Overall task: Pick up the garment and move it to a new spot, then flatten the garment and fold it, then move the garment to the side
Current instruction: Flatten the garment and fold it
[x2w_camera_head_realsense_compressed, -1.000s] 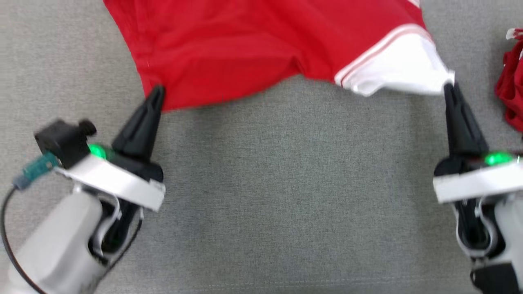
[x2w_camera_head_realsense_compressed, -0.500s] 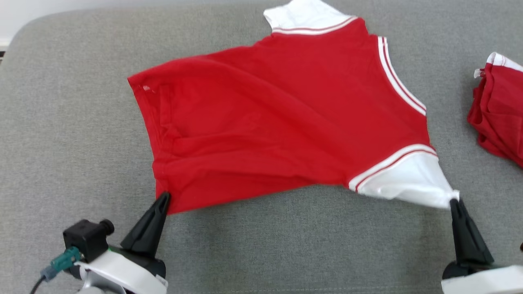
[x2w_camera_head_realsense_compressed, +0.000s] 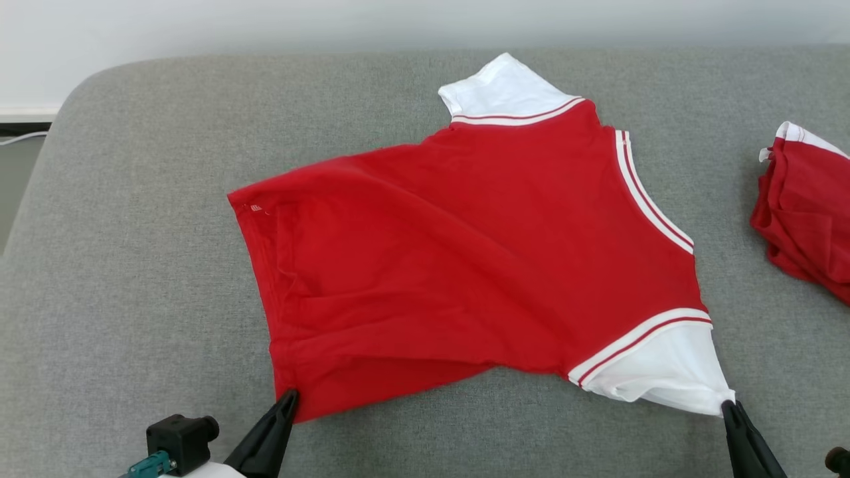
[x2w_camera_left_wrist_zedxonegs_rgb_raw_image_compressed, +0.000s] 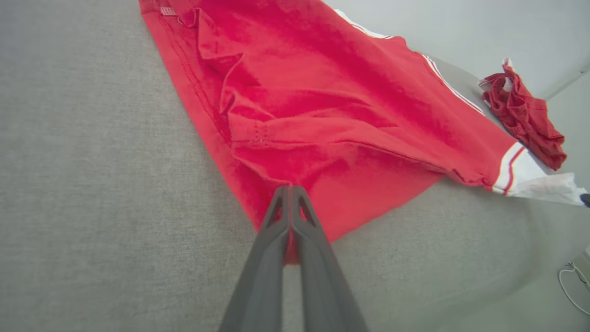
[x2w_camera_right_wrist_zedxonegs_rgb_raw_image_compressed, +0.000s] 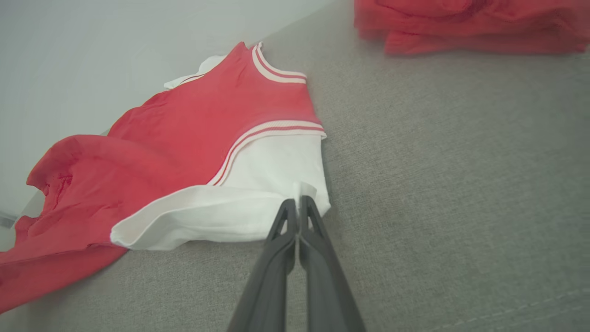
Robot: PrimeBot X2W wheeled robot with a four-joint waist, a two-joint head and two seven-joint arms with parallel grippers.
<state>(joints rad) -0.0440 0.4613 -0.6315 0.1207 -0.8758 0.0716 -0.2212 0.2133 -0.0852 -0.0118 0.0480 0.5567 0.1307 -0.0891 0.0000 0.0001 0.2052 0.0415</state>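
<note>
Flattening step: left gripper (x2w_camera_head_realsense_compressed: 288,398) clamped on hem corner (x2w_camera_head_realsense_compressed: 312,405) of garment (x2w_camera_head_realsense_compressed: 465,265), right gripper (x2w_camera_head_realsense_compressed: 728,407) clamped on white sleeve (x2w_camera_head_realsense_compressed: 664,378). Next, judging so — opening both jaws, letting go of cloth.

No legible text; the tag (x2w_camera_head_realsense_compressed: 256,208) on the garment (x2w_camera_head_realsense_compressed: 465,252) is unreadable.

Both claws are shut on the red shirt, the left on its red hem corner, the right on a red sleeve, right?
One slip: the right claw is shut on a white sleeve, not a red one, as the right wrist view shows. The rest holds: both grip the red shirt, the left claw on its red hem corner.
</note>
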